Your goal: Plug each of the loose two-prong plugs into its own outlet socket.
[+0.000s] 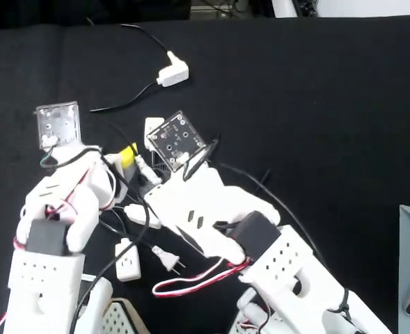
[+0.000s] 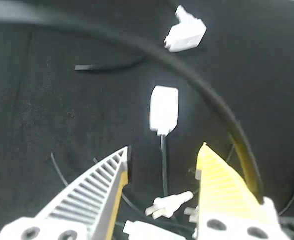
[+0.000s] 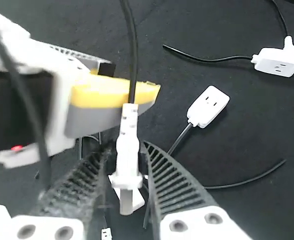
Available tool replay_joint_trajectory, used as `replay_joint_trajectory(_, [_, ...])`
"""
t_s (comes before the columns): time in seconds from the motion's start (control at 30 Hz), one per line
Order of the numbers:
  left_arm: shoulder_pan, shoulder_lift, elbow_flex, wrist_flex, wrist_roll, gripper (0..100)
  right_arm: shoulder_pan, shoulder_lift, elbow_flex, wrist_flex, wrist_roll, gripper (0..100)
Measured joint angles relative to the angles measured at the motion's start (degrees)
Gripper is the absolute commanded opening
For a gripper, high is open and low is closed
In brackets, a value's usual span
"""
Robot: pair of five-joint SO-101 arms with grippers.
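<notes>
1. Black cloth (image 1: 316, 104) is seen covering the table in the high view. A far outlet socket (image 1: 172, 74) with a black cord lies well apart from both arms. A middle outlet socket (image 1: 152, 128) is partly hidden by the right arm's wrist camera (image 1: 177, 139). At the near side, a near outlet socket (image 1: 127, 260) lies just beside a loose two-prong plug (image 1: 167, 259), the two not joined.
2. In the left wrist view, the left gripper (image 2: 165, 148) is spread wide with nothing grasped. A small white plug (image 2: 169, 204) is seen low between its fingers; whether it is touched cannot be told. Beyond lie the middle outlet socket (image 2: 163, 110) and, farther off, the far outlet socket (image 2: 185, 35). A black cable (image 2: 206, 95) is draped across in front.
3. In the right wrist view, the right gripper (image 3: 124, 148) is clenched on a held plug (image 3: 128, 165), whose cord runs past the left gripper's yellow finger (image 3: 114, 95). The middle socket beyond it is unoccupied; the far one has a plug in it.
</notes>
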Motion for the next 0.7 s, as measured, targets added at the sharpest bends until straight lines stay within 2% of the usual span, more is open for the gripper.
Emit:
replay_joint_trajectory(0.2, [1.4, -13.5, 2.1, 1.3, 0.0, 23, -1.0, 0.0, 0.0, 0.0, 0.0, 1.1])
replay_joint_trajectory(0.33, [4.7, -20.7, 6.2, 1.6, -3.5, 23, -1.1, 0.0, 0.2, 0.0, 0.0, 1.1])
replay_joint_trajectory(0.47, [5.9, -23.0, 8.7, 1.6, -7.4, 23, -1.1, 0.0, 0.7, 0.0, 0.1, 1.1])
replay_joint_trajectory(0.7, [5.9, -23.1, 9.2, 1.2, -8.8, 23, -1.1, 0.1, 0.8, 0.1, 0.1, 1.1])
